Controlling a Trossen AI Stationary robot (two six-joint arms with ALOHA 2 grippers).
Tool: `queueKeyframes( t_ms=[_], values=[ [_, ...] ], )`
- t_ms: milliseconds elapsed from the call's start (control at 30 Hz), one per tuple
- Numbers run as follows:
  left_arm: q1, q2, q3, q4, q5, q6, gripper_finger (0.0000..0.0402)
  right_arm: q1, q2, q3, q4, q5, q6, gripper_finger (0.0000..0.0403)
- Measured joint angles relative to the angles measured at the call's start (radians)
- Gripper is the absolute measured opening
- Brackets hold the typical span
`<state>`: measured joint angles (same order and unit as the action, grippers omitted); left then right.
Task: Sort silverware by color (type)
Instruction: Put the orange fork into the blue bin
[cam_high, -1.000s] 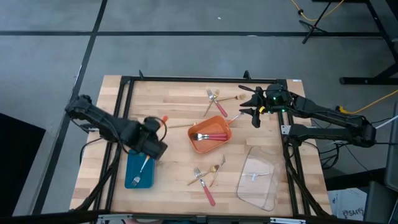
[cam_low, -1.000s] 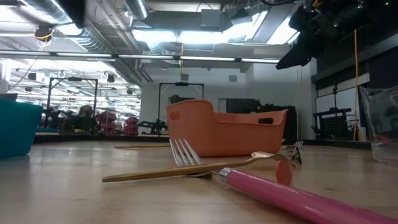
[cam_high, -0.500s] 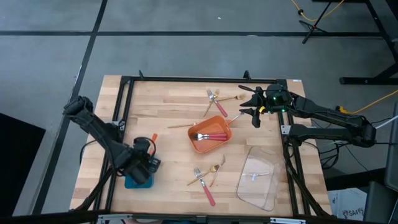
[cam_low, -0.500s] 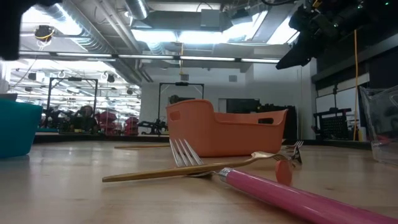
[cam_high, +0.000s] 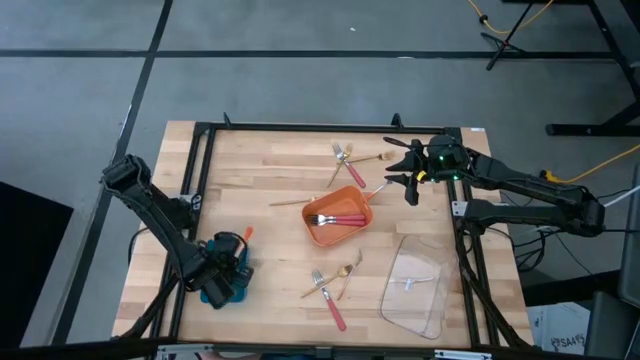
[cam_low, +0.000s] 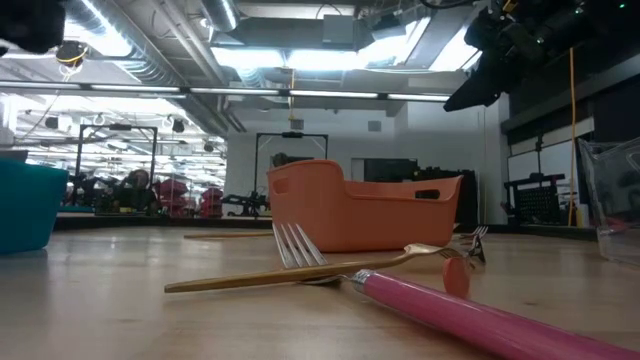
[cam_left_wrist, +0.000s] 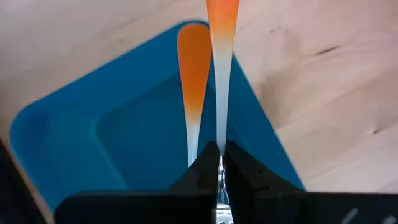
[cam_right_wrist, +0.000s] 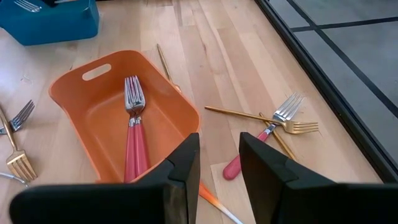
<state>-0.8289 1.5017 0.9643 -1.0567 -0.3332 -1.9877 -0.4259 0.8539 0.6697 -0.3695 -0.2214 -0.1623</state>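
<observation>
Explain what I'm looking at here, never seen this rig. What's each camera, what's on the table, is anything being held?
Two robot arms at a wooden table, sorting forks by colour. The high view looks straight down; the low view sits at table height; each wrist view looks out past that arm's own fingers.

The left gripper is shut on an orange-handled fork, over the blue tray at the table's near left; a second orange-handled fork already lies in that tray. The right gripper is open and holds nothing; it hovers at the far right.

The orange tray in the middle holds pink-handled forks. The clear tray sits near right. Loose forks, gold and pink-handled, lie in one cluster at the far side and another at the near side.
</observation>
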Motion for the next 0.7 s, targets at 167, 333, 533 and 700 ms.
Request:
queueKeyframes(
  t_ms=[167,333,533,700],
  values=[
    [-0.026,0.000,-0.047,0.058,0.000,0.000,0.0007,0.000,0.000,0.000,0.000,0.000,0.000,0.0101],
    [-0.044,0.000,-0.067,0.071,0.001,0.000,0.0007,0.000,0.000,0.000,0.000,0.000,0.000,0.0101],
    [-0.059,0.000,-0.067,0.074,0.012,0.000,0.0007,0.000,0.000,0.000,0.000,0.000,0.000,0.0101],
    [-0.070,0.000,-0.067,0.085,0.027,0.000,0.0007,0.000,0.000,0.000,0.000,0.000,0.000,0.0101]
  ],
)
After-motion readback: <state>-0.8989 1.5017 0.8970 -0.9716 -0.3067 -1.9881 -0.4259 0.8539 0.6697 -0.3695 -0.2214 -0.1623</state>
